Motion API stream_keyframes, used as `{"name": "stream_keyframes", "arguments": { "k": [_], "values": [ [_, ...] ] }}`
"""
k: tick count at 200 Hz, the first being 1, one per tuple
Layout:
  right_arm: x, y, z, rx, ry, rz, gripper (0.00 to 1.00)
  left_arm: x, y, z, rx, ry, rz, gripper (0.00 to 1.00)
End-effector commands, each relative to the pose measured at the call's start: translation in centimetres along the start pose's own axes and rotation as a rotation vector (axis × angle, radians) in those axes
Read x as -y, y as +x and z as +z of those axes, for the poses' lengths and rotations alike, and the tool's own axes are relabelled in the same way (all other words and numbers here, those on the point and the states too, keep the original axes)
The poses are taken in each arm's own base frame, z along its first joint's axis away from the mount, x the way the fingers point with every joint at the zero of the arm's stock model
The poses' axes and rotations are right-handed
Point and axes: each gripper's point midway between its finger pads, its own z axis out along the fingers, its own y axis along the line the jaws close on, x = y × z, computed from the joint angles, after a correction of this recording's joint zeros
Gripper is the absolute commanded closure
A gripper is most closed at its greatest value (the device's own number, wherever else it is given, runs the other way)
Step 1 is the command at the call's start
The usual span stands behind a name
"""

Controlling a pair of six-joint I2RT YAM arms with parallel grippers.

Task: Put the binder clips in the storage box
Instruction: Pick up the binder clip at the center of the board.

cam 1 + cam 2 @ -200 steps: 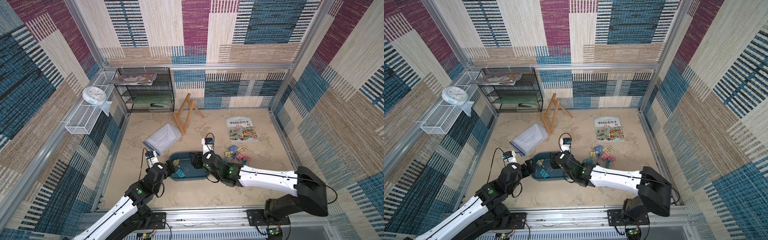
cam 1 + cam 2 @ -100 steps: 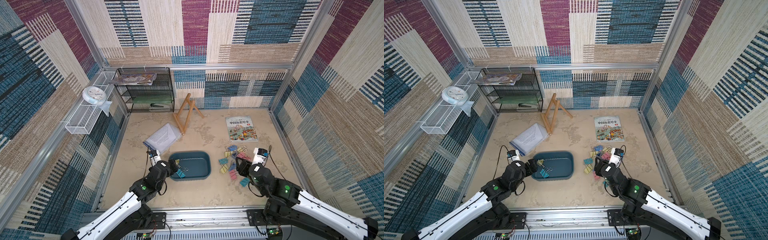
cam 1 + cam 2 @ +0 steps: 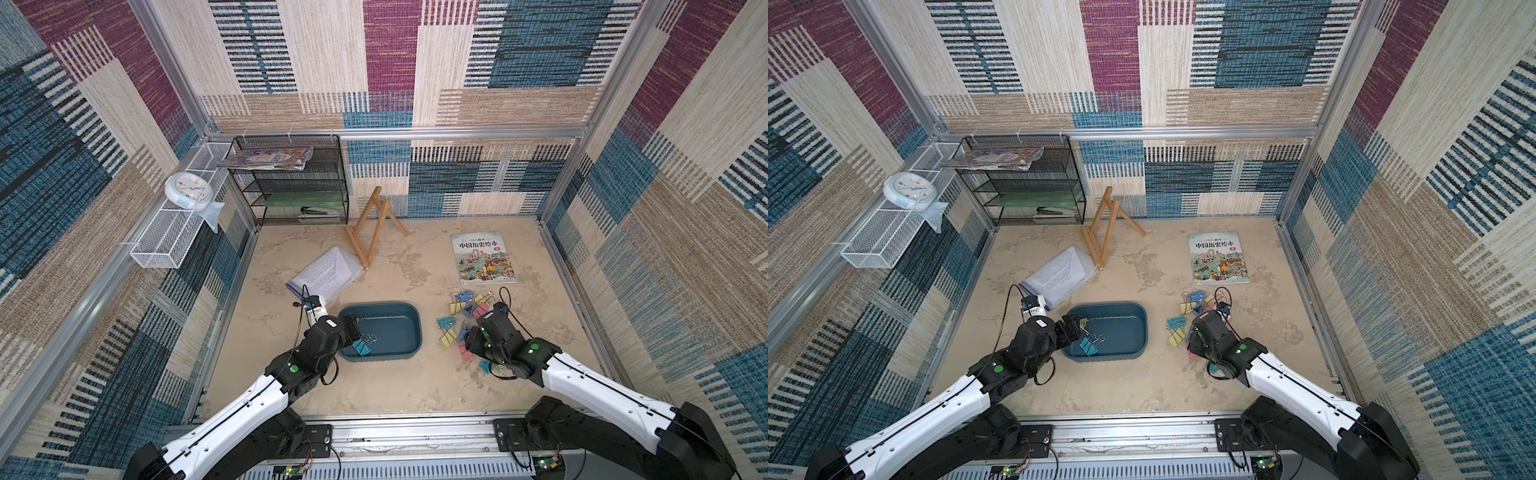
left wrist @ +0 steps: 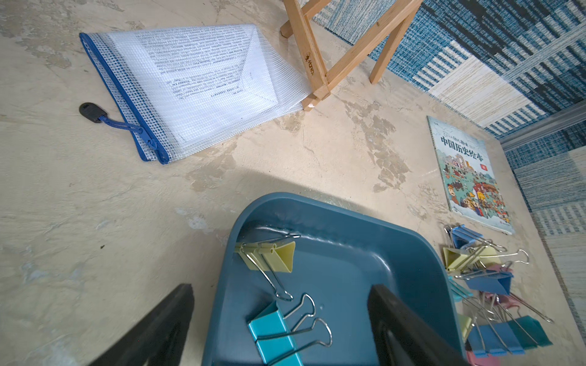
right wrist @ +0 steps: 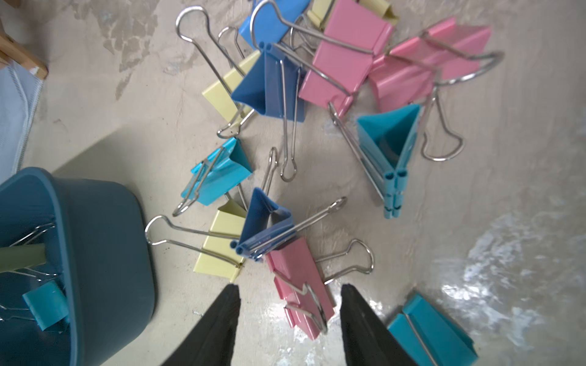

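Right claw point(image 5: 288, 290) gaped astride a pink clip point(image 5: 304, 275) at six o'clock of the pile point(image 3: 458, 308) (probably light, stiff, slick; pinch its flat sides); left claw point(image 4: 282, 288) gaped empty.

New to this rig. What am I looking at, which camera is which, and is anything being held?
Two robot arms are mounted at a tabletop's near edge. Two pictures come from one overhead stereo camera; the others from a camera on each wrist. The left end effector hangs open over the storage box, which holds a yellow clip and a teal clip. The right end effector is open astride a pink clip in the loose binder clips. Nothing is held. A picture book, a mesh zip pouch and a wooden easel sit farther back.
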Motion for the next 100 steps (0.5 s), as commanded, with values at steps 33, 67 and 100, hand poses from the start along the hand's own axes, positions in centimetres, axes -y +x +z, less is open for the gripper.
{"name": "stream_keyframes", "arguments": {
  "k": [33,67,100],
  "values": [
    [0.4,-0.6,0.0,0.063,-0.021,0.008,0.75,-0.5,0.0,-0.1,0.017,-0.009,-0.009,0.10],
    [0.7,-0.7,-0.5,0.084,-0.032,0.008,0.88,-0.4,0.2,0.1,0.007,-0.007,-0.013,0.10],
    [0.6,-1.1,-1.2,0.099,-0.041,0.003,0.94,-0.5,0.4,0.2,0.003,-0.009,-0.015,0.10]
  ]
}}
